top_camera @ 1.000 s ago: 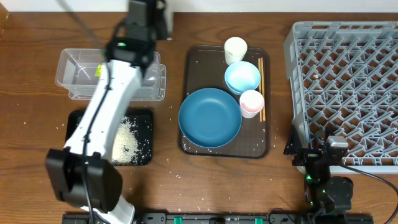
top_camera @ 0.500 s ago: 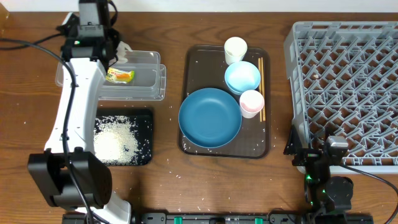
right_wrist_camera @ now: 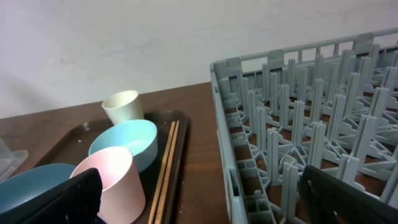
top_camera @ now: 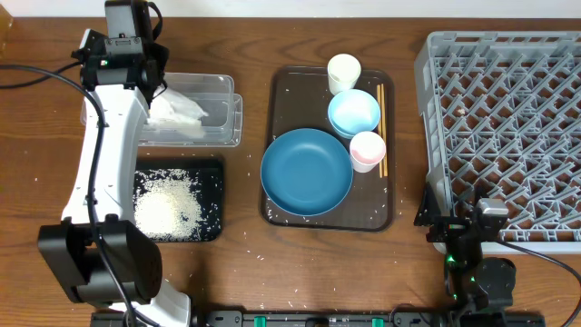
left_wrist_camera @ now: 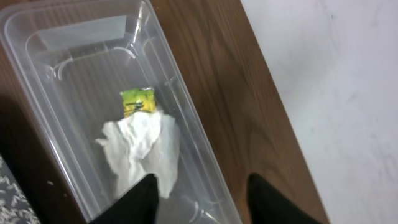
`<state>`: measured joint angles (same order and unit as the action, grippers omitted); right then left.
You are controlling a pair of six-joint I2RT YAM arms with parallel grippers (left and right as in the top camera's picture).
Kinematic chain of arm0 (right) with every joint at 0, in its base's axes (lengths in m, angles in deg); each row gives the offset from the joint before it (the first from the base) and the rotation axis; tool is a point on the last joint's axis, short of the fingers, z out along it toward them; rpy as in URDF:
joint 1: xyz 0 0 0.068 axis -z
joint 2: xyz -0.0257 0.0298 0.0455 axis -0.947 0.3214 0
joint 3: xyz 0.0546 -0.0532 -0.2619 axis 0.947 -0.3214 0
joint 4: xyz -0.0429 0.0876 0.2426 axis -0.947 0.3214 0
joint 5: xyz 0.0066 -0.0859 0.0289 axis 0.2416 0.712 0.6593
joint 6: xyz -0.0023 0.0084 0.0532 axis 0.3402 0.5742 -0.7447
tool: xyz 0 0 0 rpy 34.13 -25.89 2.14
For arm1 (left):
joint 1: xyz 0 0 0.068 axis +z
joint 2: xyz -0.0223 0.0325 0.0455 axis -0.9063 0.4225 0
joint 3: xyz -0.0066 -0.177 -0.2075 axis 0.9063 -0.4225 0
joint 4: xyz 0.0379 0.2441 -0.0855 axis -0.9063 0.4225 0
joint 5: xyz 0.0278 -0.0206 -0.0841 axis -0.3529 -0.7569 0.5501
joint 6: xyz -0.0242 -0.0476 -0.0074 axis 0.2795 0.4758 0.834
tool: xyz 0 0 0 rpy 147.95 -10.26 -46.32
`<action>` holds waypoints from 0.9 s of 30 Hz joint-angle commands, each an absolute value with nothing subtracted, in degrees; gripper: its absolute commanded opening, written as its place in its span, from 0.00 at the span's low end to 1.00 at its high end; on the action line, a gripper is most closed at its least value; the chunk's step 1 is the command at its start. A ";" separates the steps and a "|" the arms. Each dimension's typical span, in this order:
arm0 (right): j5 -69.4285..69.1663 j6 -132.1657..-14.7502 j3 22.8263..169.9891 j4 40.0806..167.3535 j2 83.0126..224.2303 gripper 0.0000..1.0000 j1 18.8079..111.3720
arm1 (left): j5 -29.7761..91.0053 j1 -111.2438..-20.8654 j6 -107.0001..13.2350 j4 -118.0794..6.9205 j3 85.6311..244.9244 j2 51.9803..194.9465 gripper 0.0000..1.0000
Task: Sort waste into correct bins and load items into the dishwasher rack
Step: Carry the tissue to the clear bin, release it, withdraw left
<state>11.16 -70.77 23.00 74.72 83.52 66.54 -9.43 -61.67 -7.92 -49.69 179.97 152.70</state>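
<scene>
Two arms of mine work at a brown wooden table [top_camera: 245, 36] with clear grain, a plain white wall [right_wrist_camera: 124, 37] behind it; stray white grains dot the wood near the front. From overhead my left arm [top_camera: 104, 182] crosses the tub [top_camera: 222, 118] and hides its left part. The wrapper [left_wrist_camera: 138, 101] shows only in my left wrist view, lying in the tub and touching the crumpled tissue [left_wrist_camera: 146, 149]. My left jaws hang above that tub, spread apart and empty, their bases cut off by the bottom edge. My right jaws stand wide and empty near the rack [top_camera: 508, 118], which runs off the right side; overhead they are too dark to make out. The tub is thin clear plastic with rounded corners. The black tray [top_camera: 213, 173] is shallow and holds the rice [top_camera: 168, 204] in a loose heap. The rack is a grey lattice with upright pegs. On the glossy brown tray [top_camera: 286, 91] sit the round dish [top_camera: 307, 173], bowl [top_camera: 354, 113], pink cup [top_camera: 367, 150], white cup [top_camera: 343, 71] and thin chopsticks [top_camera: 381, 127].
</scene>
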 commanded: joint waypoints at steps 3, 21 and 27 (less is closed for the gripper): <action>11.53 -69.98 22.85 74.81 83.17 0.99 66.94 | -10.61 -61.43 -7.62 -49.97 180.23 152.68 0.57; 11.53 -69.98 22.85 74.81 83.17 0.99 66.94 | 13.81 -67.57 -54.24 -60.18 180.23 152.72 0.52; 11.53 -69.98 22.85 74.81 83.17 0.99 66.94 | 13.94 -72.34 -56.53 -60.14 180.23 154.18 0.61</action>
<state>11.18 -70.77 23.00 74.72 83.52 66.54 12.10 -70.94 -51.96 -60.03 179.97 152.85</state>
